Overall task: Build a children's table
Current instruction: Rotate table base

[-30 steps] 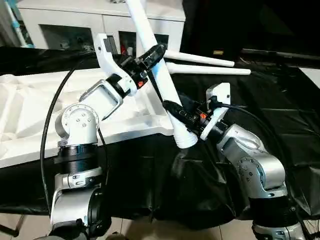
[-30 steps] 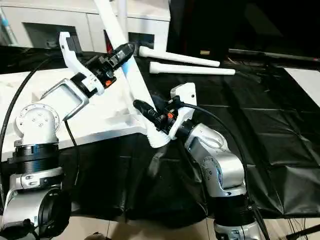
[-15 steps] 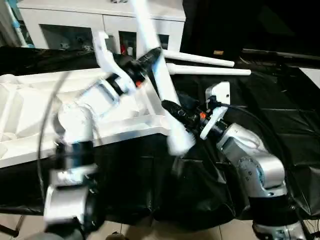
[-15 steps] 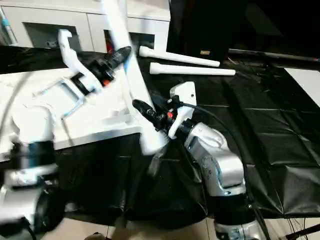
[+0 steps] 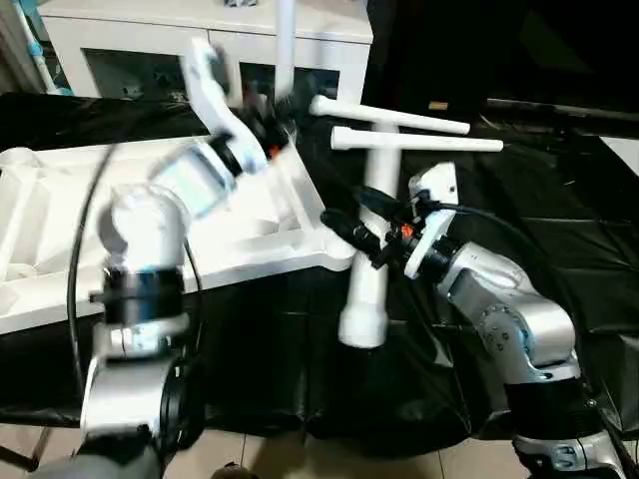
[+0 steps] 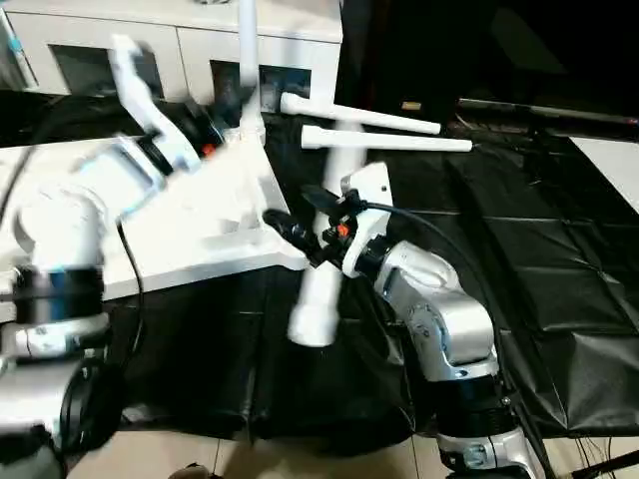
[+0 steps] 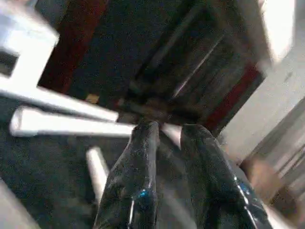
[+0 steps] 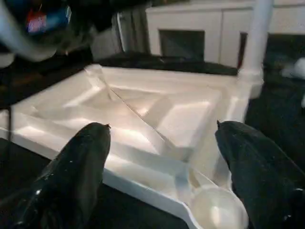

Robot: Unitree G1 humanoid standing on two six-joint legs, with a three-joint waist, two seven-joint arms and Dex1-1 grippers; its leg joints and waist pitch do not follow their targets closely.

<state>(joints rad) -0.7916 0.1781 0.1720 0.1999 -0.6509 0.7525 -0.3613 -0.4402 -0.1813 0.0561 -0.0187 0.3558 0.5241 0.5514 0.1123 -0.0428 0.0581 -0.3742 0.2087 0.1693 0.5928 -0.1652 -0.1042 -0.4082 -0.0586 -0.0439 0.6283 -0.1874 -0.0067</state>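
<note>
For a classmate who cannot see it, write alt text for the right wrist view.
The right gripper, open, faces the ribbed underside of a white tabletop on black sheeting, an empty corner socket nearest. One white leg stands upright in a far corner; a white cabinet stands behind.

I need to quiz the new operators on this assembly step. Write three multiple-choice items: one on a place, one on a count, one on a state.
1. Where does the upright leg stand?
A. In a far corner socket of the tabletop
B. On the cabinet
C. On the floor

2. How many legs lie on the black cloth behind the tabletop?
A. One
B. Two
C. Four

3. What is the state of the right pincer?
A. Open, holding nothing
B. Shut on a leg
C. Shut on the tabletop's edge

Answers: 1 A, the upright leg rises from the corner of the tabletop. 2 B, two legs lie side by side on the black cloth. 3 A, the right pincer has its fingers wide apart with nothing between them.
</note>
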